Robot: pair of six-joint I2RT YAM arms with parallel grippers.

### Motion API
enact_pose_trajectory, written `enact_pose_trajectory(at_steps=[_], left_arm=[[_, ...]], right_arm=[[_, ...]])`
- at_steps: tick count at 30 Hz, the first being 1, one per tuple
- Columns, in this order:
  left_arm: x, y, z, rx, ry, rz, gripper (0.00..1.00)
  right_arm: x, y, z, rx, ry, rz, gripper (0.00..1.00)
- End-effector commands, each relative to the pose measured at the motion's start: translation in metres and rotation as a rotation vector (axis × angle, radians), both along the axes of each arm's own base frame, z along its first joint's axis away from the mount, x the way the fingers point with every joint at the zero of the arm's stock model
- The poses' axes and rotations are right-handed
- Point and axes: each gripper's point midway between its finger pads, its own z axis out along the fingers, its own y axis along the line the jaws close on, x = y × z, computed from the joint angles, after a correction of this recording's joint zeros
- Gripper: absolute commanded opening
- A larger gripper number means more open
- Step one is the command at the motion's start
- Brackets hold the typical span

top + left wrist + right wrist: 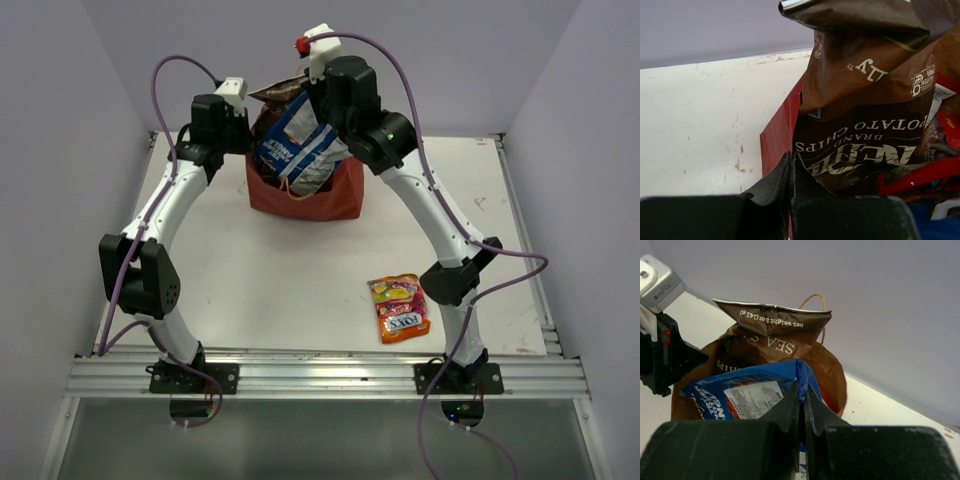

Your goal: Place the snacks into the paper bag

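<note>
The red paper bag (320, 200) stands at the back middle of the table, with a brown chip bag (275, 98) sticking up out of it. My right gripper (802, 392) is shut on the top fold of a blue-white packet (740, 395), which hangs tilted over the bag's mouth (300, 145). At the bag's left rim my left gripper (791, 165) is shut, with the red wall (777, 140) running in between its fingers. Close beside it the brown chip bag (865, 100) fills the right part of the left wrist view. A small orange-yellow-pink candy bag (400, 308) lies flat on the table near the right arm's base.
Red packet edges (925, 175) show inside the bag behind the chip bag. A thin looped handle (815, 300) rises at the bag's far side. The table (280, 280) is white, with an aluminium rail along the near edge and grey walls around it.
</note>
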Motion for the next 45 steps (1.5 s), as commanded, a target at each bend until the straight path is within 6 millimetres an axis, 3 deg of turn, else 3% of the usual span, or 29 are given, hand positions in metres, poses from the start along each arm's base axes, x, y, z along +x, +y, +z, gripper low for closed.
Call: enact_pose_trajectory(at_steps=[1,3,9,11,14,17,22,28,32,35,38,40,45], left_arm=[[-0.001,0.005,-0.003,0.003,0.014,0.004,0.00],[-0.001,0.004,-0.003,0.000,0.016,0.002,0.00],[0.000,0.009,-0.002,0.013,0.009,0.031,0.00],[0.000,0.011,-0.002,0.017,0.010,0.036,0.00],[0.000,0.011,-0.004,0.019,0.014,0.038,0.00],[0.000,0.010,-0.004,0.015,0.015,0.033,0.00],[0.000,0.009,-0.004,0.010,0.016,0.029,0.00],[0.000,0.009,-0.003,0.009,0.012,0.029,0.00],[-0.001,0.008,-0.001,0.004,0.010,0.024,0.00],[-0.003,0.009,0.002,0.010,0.005,0.027,0.00],[-0.003,0.010,0.005,0.012,-0.003,0.027,0.00],[-0.003,0.010,0.006,0.012,-0.007,0.029,0.00],[-0.001,0.008,0.002,0.009,0.002,0.025,0.00]], right_arm=[[-0.010,0.006,0.016,0.008,-0.021,0.083,0.02],[-0.008,0.016,0.011,0.028,-0.011,0.122,0.02],[0.006,0.079,-0.045,0.105,0.098,0.281,0.01],[0.007,0.102,-0.051,0.130,0.092,0.314,0.02],[-0.003,0.123,-0.037,0.172,0.046,0.358,0.05],[-0.007,0.135,-0.048,0.197,0.080,0.392,0.06],[-0.009,0.150,-0.122,0.076,0.221,0.401,0.01],[-0.042,0.169,-0.166,-0.077,0.269,0.406,0.00],[-0.029,0.157,-0.200,-0.122,0.328,0.322,0.00],[-0.007,0.138,-0.214,-0.106,0.357,0.223,0.00],[0.014,0.110,-0.213,-0.053,0.381,0.120,0.00],[0.027,0.084,-0.197,-0.042,0.351,0.038,0.00],[0.048,0.039,-0.184,-0.034,0.344,-0.071,0.01]])
